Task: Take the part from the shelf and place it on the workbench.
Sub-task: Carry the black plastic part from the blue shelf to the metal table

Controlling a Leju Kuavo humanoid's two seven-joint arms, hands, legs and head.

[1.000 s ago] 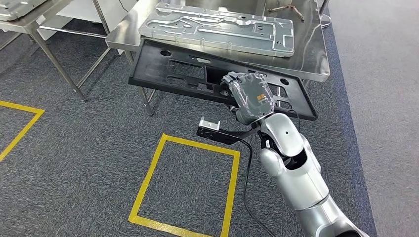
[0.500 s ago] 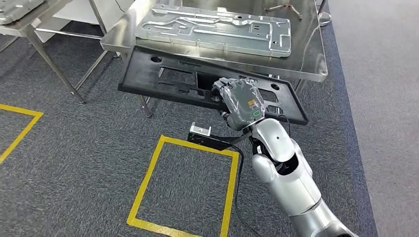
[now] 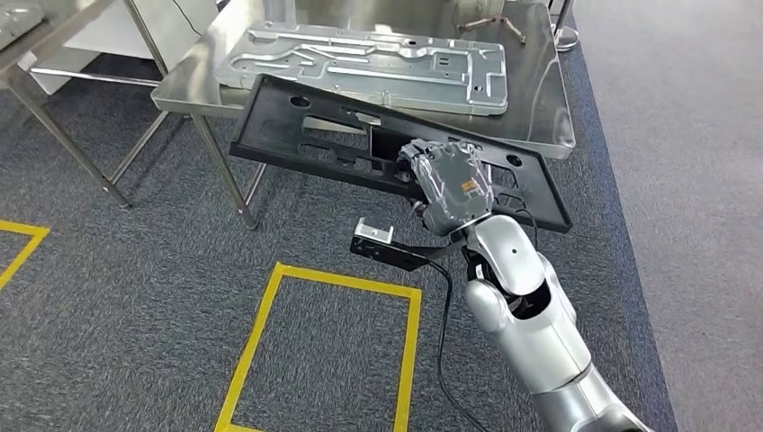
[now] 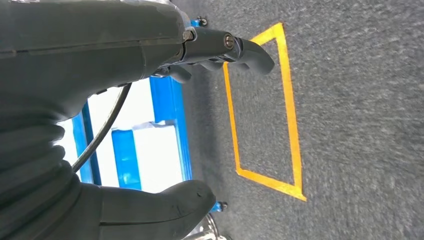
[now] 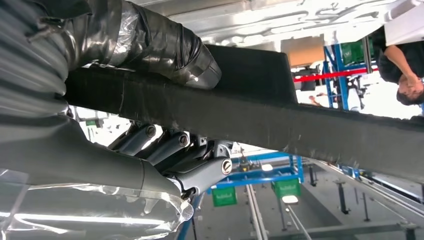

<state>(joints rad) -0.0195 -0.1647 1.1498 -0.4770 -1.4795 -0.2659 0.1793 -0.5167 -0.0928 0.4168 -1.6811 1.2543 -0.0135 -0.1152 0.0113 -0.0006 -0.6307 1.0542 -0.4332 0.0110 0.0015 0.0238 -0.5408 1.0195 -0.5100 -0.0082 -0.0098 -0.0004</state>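
The part (image 3: 360,144) is matt black with cut-out openings. The right hand (image 3: 450,184) holding it is grey with a small orange mark, on a silver arm. The tabletop (image 3: 540,108) is bare shiny steel; a pale grey ribbed metal panel (image 3: 369,63) lies on it. The floor (image 3: 135,270) is speckled dark grey carpet with yellow tape squares (image 3: 315,351).

Grey carpet floor (image 3: 135,297) with a yellow tape square (image 3: 321,351), another tape corner (image 3: 20,238) at far left. Silver stamped metal panel (image 3: 369,65) lies flat on the steel surface. Second steel table (image 3: 40,36) upper left; a person (image 5: 402,60) in the right wrist view's background.
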